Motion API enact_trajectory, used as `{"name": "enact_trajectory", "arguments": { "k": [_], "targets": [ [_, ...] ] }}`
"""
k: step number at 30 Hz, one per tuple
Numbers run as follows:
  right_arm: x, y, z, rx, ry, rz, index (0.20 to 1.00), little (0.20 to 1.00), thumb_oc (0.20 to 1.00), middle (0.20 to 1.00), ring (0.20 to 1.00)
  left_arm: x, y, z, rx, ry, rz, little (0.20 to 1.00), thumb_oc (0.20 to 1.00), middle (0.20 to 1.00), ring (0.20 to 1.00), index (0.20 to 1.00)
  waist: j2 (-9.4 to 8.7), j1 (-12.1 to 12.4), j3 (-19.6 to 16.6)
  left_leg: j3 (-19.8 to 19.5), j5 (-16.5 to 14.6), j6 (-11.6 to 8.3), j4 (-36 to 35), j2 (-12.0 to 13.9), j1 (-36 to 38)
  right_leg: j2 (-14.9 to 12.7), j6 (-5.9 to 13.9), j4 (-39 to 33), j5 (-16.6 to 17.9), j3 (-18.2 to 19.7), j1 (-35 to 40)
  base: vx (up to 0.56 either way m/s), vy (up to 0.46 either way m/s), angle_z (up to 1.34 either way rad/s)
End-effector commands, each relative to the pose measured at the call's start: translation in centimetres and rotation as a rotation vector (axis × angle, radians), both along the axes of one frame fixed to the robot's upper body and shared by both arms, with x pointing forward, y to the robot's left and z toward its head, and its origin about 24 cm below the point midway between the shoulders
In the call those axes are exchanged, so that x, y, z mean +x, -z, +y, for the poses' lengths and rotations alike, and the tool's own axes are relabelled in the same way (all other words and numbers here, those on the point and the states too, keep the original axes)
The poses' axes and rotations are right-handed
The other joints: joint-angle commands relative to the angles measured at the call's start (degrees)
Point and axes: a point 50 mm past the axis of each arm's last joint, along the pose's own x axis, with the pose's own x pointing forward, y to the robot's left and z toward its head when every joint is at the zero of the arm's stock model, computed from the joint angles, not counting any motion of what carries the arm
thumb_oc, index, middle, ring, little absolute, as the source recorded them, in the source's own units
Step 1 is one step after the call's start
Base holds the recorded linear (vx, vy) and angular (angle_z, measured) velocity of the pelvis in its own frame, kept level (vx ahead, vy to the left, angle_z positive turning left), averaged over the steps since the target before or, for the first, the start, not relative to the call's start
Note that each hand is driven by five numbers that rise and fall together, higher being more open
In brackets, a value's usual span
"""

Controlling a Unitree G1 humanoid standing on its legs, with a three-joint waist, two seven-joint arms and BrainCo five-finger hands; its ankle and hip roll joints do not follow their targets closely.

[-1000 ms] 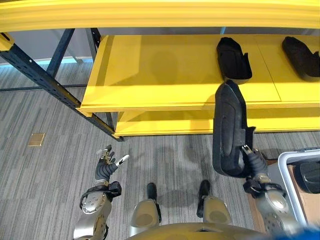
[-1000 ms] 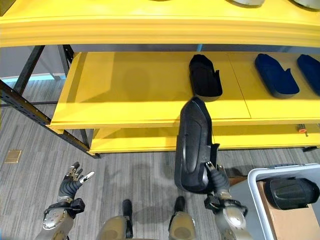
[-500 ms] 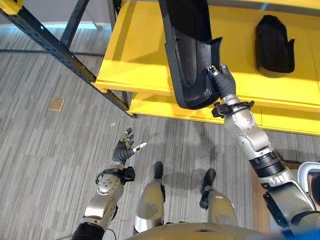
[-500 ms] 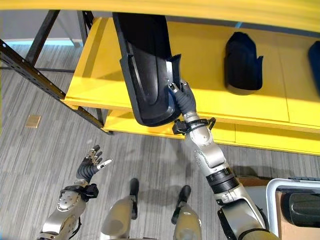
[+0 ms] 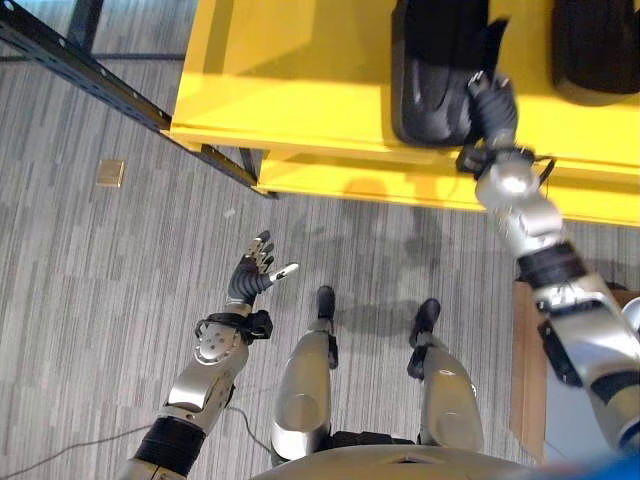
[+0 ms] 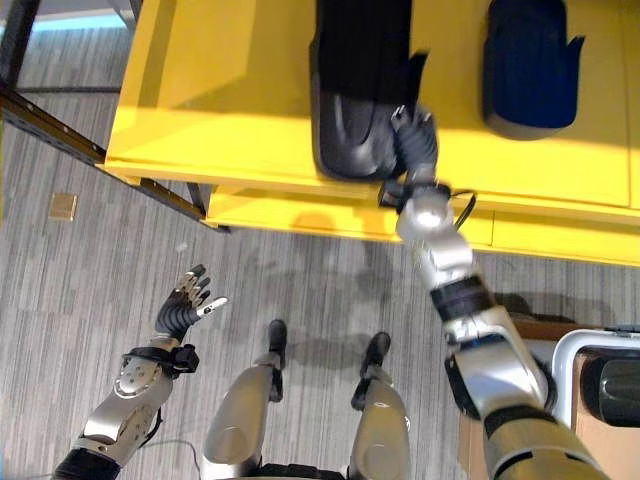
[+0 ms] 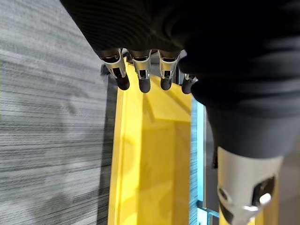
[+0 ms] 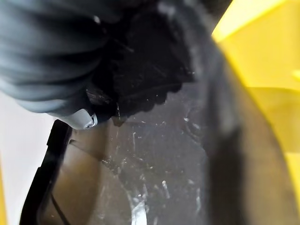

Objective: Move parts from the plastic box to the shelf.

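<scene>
A long black plastic part lies on the yellow shelf, its near end close to the shelf's front edge. My right hand is shut on that near end, at the part's right side; up close the part's scratched inner face shows past the hand. A second black part lies on the shelf to the right of it. My left hand hangs open over the floor at the lower left, holding nothing. The white plastic box stands at the lower right with another black part in it.
A dark metal shelf brace runs slantwise at the upper left. A lower yellow shelf level juts out beneath the front edge. A small brown plate is set in the grey striped carpet. The shelf's left half is bare.
My right arm has carried the black part forward and down from upright in the air onto the shelf. The camera has shifted. The left hand stays where it was.
</scene>
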Motion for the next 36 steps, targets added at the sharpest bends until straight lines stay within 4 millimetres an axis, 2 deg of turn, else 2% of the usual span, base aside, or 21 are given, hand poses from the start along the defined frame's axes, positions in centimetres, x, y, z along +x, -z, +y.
{"name": "enact_trajectory", "arguments": {
  "k": [1,2,3,8,14,26,36],
  "targets": [
    [-0.9,-3.8,0.3,0.015,-0.005,-0.169,0.2,0.2,0.2,0.2,0.2,-1.4,-1.2,0.0,-0.029,0.019,-0.063,1.0,1.0,1.0,1.0,1.0,-0.7,-0.2,-4.12,0.54,0.5,0.1,1.19,0.72,-0.56,-1.32,2.12,6.97,-7.82,2.43,2.03,0.0,0.0,0.0],
    [-0.5,-5.1,-0.4,-0.002,0.037,-0.178,0.2,0.2,0.2,0.2,0.2,-1.3,-1.2,-0.2,-0.034,0.029,-0.064,1.0,1.0,1.0,1.0,1.0,-0.67,0.05,-3.98,0.43,0.26,0.21,1.84,0.58,-1.42,-1.33,2.13,7.42,-7.86,2.53,1.34,0.0,0.0,0.0],
    [-0.5,-5.3,-0.4,-0.003,0.036,-0.18,0.2,0.2,0.2,0.2,0.2,-1.3,-1.3,-0.2,-0.035,0.029,-0.066,1.0,1.0,1.0,1.0,1.0,-0.61,0.04,-3.93,0.44,0.23,0.21,1.91,0.59,-1.53,-1.33,2.13,7.47,-7.86,2.55,1.24,0.0,0.0,0.0],
    [-0.2,-9.1,-2.0,-0.044,0.139,-0.213,0.2,0.2,0.2,0.2,0.2,-0.9,-1.4,-0.8,-0.037,0.064,-0.071,1.0,1.0,1.0,1.0,1.0,-0.88,1.03,-3.41,-0.51,-0.29,0.49,3.51,0.16,-4.26,-1.51,2.25,8.03,-7.85,2.05,-0.02,0.0,-0.002,0.05],
    [-0.1,-11.2,-4.1,-0.049,0.229,-0.197,0.2,0.2,0.2,0.2,0.2,-0.2,-2.0,-1.3,-0.039,0.083,-0.099,1.0,1.0,1.0,1.0,1.0,-0.98,2.01,-3.02,-1.64,-0.19,0.52,3.66,-0.68,-5.65,-1.68,2.3,8.23,-8.07,0.95,-0.2,0.02,-0.004,0.13],
    [-0.1,-12.0,-7.2,0.015,0.323,-0.122,0.2,0.2,0.2,0.2,0.2,0.9,-3.5,-1.9,-0.055,0.09,-0.162,1.0,1.0,1.0,1.0,1.0,-1.26,4.31,-3.12,-3.33,-0.43,0.71,4.08,-1.74,-7.94,-1.8,2.61,6.71,-7.76,-0.89,0.3,0.02,0.003,0.11],
    [0.6,-11.1,-6.5,0.045,0.299,-0.076,0.2,0.2,0.2,0.2,0.2,1.3,-3.8,-2.2,-0.073,0.085,-0.174,1.0,1.0,1.0,1.0,1.0,-1.26,5.03,-2.83,-3.74,-0.74,0.84,4.52,-2.03,-8.44,-1.68,2.25,6.41,-8.0,-1.06,0.59,0.0,0.003,0.02]
  ]
}}
